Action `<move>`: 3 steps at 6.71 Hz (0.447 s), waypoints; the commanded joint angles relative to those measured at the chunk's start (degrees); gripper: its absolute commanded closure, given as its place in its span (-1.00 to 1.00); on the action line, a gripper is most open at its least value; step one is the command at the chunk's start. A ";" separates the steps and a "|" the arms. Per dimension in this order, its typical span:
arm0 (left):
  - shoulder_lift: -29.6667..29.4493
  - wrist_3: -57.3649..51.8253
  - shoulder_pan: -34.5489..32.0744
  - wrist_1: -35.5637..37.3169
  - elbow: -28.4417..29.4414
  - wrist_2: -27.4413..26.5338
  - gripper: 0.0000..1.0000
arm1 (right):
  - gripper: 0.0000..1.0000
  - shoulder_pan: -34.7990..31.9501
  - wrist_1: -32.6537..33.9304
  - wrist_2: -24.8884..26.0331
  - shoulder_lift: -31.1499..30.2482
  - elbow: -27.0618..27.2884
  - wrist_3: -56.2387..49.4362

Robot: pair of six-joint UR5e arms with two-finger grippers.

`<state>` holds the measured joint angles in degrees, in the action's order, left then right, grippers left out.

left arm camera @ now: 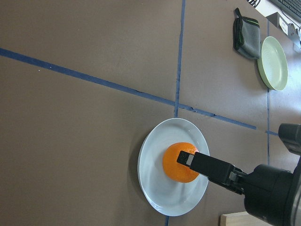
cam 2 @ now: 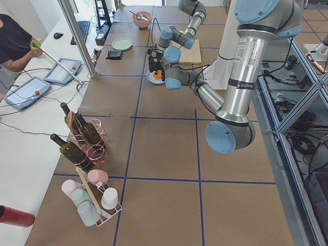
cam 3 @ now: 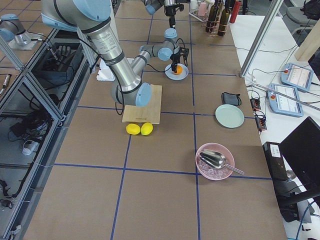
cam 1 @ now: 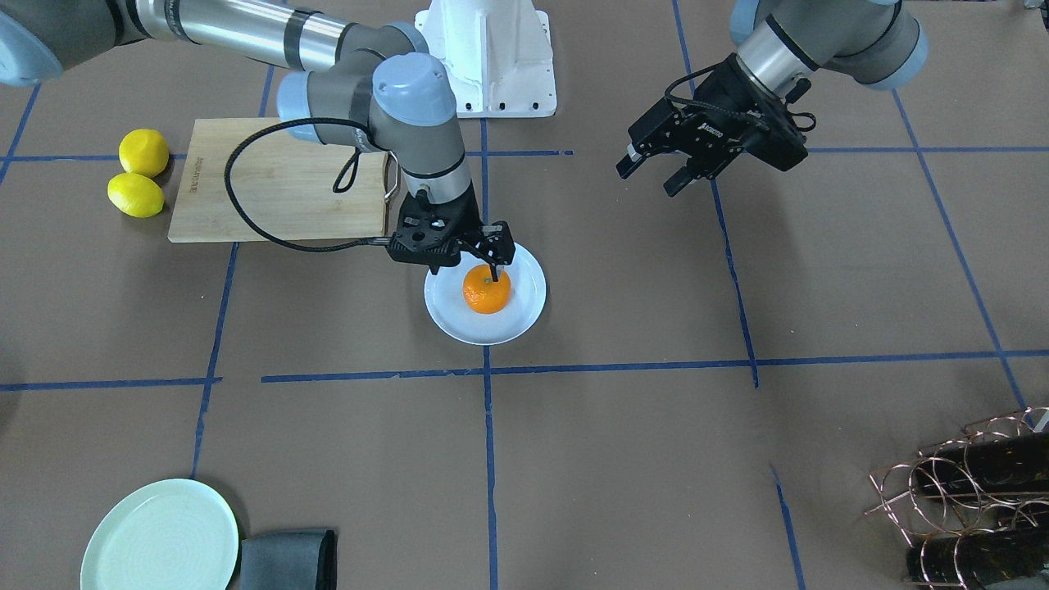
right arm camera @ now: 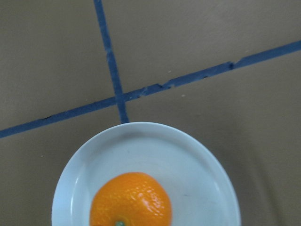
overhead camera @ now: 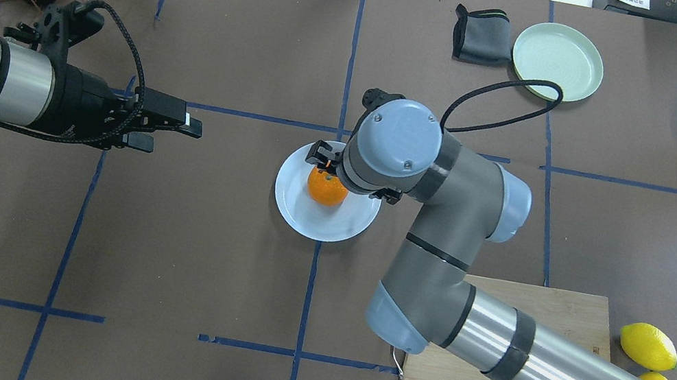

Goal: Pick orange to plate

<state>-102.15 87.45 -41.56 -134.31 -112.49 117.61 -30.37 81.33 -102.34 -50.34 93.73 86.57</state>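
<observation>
The orange (cam 1: 487,291) sits on the white plate (cam 1: 529,313) at mid-frame, so I judge the placing step nearly done. My right gripper (cam 1: 492,260) hangs right over the fruit. Its jaws do not grip it. The left gripper (cam 1: 651,176), upper right, has its jaws spread and empty. Next I'd lift straight up without nudging the fruit.

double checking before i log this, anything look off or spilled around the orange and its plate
Nothing stands out: the orange sits whole, stem spot up, inside the plate, which lies flat. No spill shows.
</observation>
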 commanded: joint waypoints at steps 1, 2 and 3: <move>0.20 -12.47 -1.93 8.38 0.17 0.16 -0.99 | -1.00 -9.91 6.02 -11.66 -12.77 18.17 -5.49; 0.37 -23.45 -4.65 16.10 -0.36 0.17 -0.99 | -1.00 -18.94 6.12 -22.35 -18.16 19.64 -14.84; 3.42 -31.30 -6.76 17.92 -0.28 0.25 -0.99 | -1.00 -28.25 6.03 -28.98 -24.91 19.48 -26.25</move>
<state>-101.07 66.30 -45.77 -120.73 -112.66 117.78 -48.15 87.14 -122.25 -67.64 111.79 72.17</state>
